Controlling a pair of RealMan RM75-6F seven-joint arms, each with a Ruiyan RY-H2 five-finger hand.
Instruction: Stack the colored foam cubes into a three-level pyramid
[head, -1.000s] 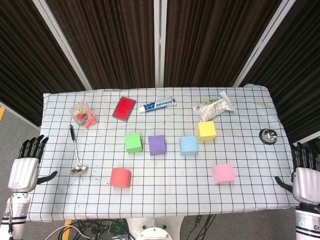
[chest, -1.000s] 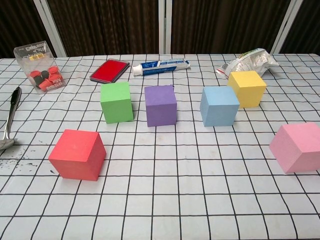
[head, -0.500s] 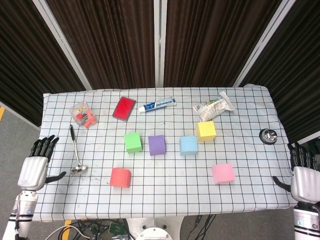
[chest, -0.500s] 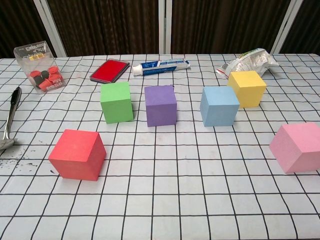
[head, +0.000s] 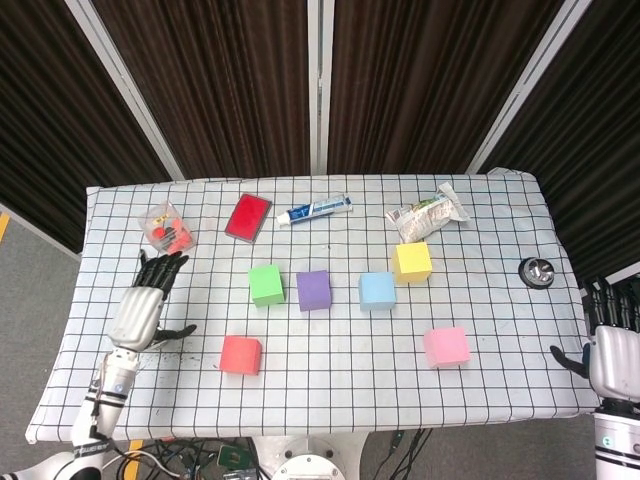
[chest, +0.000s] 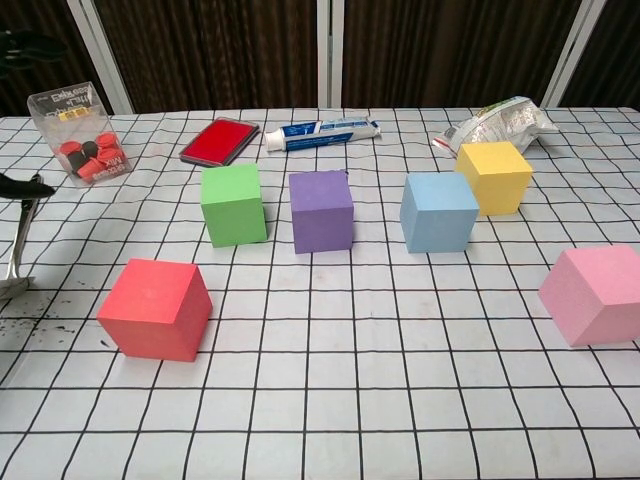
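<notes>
Several foam cubes lie apart on the checked table (head: 330, 400): green (head: 266, 284) (chest: 233, 204), purple (head: 313, 289) (chest: 321, 211), light blue (head: 376, 290) (chest: 438, 211), yellow (head: 412, 261) (chest: 493, 177), red (head: 241, 354) (chest: 156, 308) and pink (head: 446, 346) (chest: 593, 295). None is stacked. My left hand (head: 145, 303) hovers over the table's left part, left of the red cube, fingers spread and holding nothing; only dark fingers and the thumb show in the chest view. My right hand (head: 612, 350) hangs beyond the table's right edge, fingers apart, holding nothing.
At the back lie a clear box of small pieces (head: 167, 229), a red flat case (head: 248, 215), a toothpaste tube (head: 315, 209) and a crumpled packet (head: 428, 214). A metal spoon (chest: 20, 240) lies at the left under my left hand. A small metal cup (head: 537, 270) sits far right.
My left hand has moved from beside the table's left edge in over the table, above the spoon. My right hand has stayed nearly in place. The cubes have not moved.
</notes>
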